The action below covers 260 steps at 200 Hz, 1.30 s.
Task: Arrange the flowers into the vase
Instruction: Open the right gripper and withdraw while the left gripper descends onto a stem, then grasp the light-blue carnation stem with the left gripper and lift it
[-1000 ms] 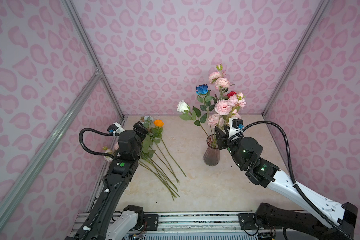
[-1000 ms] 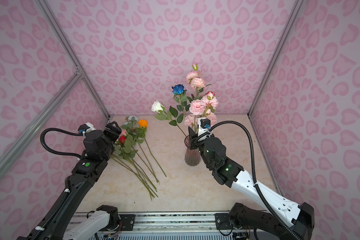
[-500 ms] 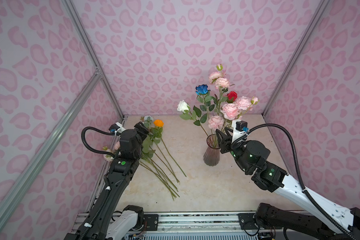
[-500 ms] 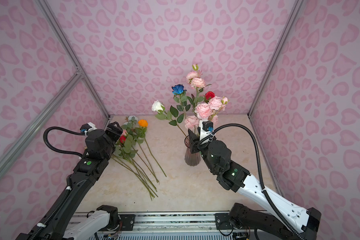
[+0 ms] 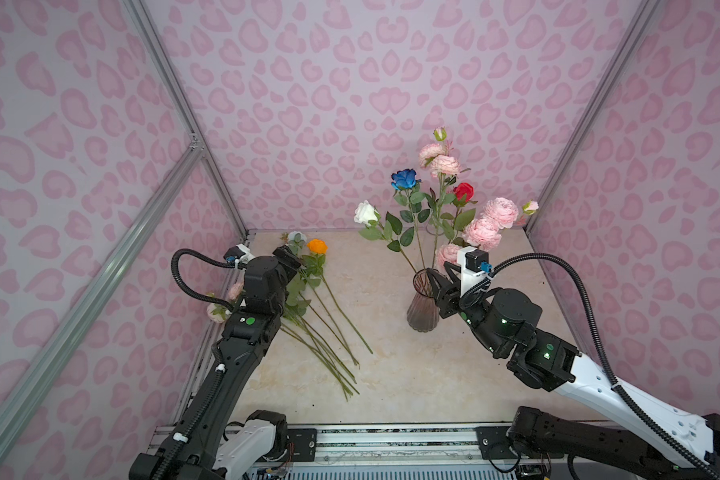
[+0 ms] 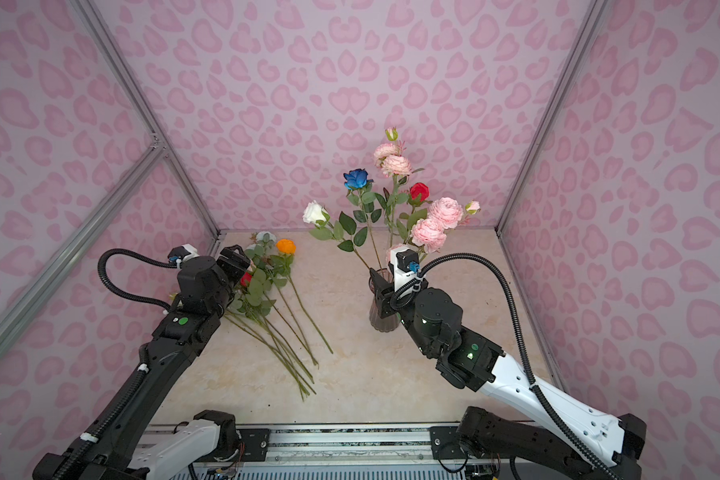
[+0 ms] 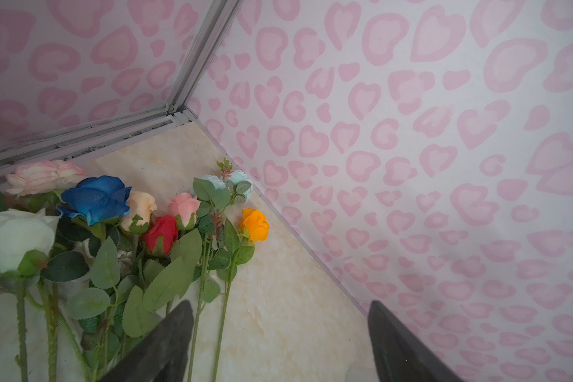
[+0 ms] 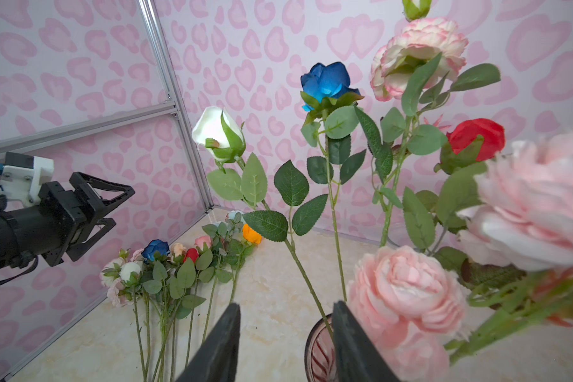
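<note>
A dark ribbed glass vase (image 5: 420, 316) (image 6: 378, 322) stands right of the middle and holds several flowers: a white rose (image 5: 366, 212), a blue rose (image 5: 404, 179), a red rose (image 5: 463, 192) and pink peonies (image 5: 491, 222) that lean right. More flowers (image 5: 308, 299) lie flat at the left, among them an orange rose (image 5: 317, 246) (image 7: 255, 225). My right gripper (image 5: 439, 276) (image 8: 285, 307) is open and empty beside the vase rim (image 8: 313, 344). My left gripper (image 5: 287, 255) (image 7: 280, 304) hovers wide open over the lying stems, holding nothing.
Pink patterned walls with aluminium posts (image 5: 184, 108) close in three sides. The lying bunch sits near the back left corner (image 7: 179, 114). A metal rail (image 5: 391, 436) runs along the front edge of the beige tabletop (image 5: 391, 365).
The right arm has shifted only slightly beside the vase. The pink peony stem has swung to the right, uncovering the red rose. The left arm has barely moved.
</note>
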Available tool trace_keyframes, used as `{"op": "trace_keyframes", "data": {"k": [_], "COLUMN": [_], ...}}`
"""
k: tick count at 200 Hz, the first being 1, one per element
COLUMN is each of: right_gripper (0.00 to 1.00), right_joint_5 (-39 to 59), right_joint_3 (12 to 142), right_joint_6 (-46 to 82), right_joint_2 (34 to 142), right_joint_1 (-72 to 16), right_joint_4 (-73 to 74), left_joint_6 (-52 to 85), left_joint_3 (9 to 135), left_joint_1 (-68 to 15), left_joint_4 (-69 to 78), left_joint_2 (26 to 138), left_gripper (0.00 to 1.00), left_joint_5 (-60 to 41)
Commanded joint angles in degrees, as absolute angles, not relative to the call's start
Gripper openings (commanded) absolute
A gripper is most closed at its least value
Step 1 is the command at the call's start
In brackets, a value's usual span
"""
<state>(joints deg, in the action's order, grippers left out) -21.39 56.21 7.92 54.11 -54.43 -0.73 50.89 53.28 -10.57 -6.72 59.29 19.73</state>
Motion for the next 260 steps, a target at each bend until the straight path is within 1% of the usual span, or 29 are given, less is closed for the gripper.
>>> {"op": "trace_keyframes", "data": {"k": [1,20,49,72,91,117,136,169,191,214,229,231,233,260], "right_gripper": [0.46,0.46,0.41,0.34,0.3,0.29,0.29,0.32,0.32,0.33,0.33,0.33,0.33,0.33], "right_joint_5": [-20.62,-20.37,-21.21,-23.66,-24.97,-26.17,-26.7,-27.49,-28.24,-29.11,-29.31,-29.34,-29.35,-29.69], "right_joint_3": [56.81,56.88,56.23,54.21,51.8,48.52,46.65,44.73,43.28,42.05,41.49,41.42,41.36,41.5], "right_joint_6": [6.75,7.03,6.94,7.07,8.19,9.82,10.35,10.67,11.0,11.44,11.52,11.52,11.51,11.17], "right_joint_2": [54.23,53.91,52.98,51.0,48.41,44.58,42.59,39.9,37.97,36.55,35.98,35.91,35.87,35.79], "right_joint_1": [-55.01,-56.39,-60.43,-63.22,-63.77,-63.73,-63.76,-63.73,-63.7,-63.64,-63.59,-63.56,-63.55,-63.33], "right_joint_4": [-0.24,-0.35,-1.67,-2.79,-3.38,-3.99,-4.43,-5.18,-5.05,-5.01,-4.81,-4.76,-4.75,-5.09], "left_joint_6": [50.7,49.93,49.74,49.81,51.49,51.76,50.48,49.67,50.29,51.07,50.11,49.88,49.67,47.51], "left_joint_3": [53.88,54.4,56.75,59.38,59.12,58.79,62.01,68.6,71.52,70.9,71.62,71.74,71.83,73.09], "left_joint_1": [-10.54,-10.51,-10.54,-10.68,-11.03,-12.02,-12.67,-13.85,-14.4,-14.37,-14.36,-14.34,-14.33,-14.64], "left_joint_4": [-5.91,-6.06,-9.22,-12.99,-14.39,-14.93,-16.81,-21.75,-24.44,-24.18,-24.27,-24.26,-24.19,-24.1], "left_joint_2": [59.83,61.48,67.67,75.0,80.68,87.59,93.96,104.24,108.56,110.32,111.7,111.88,111.99,112.56], "left_gripper": [0.84,0.82,0.73,0.58,0.51,0.5,0.5,0.49,0.47,0.44,0.37,0.33,0.31,0.12], "left_joint_5": [19.23,17.43,15.06,12.68,10.04,9.69,9.21,11.66,13.44,13.63,13.05,12.91,12.72,12.85]}}
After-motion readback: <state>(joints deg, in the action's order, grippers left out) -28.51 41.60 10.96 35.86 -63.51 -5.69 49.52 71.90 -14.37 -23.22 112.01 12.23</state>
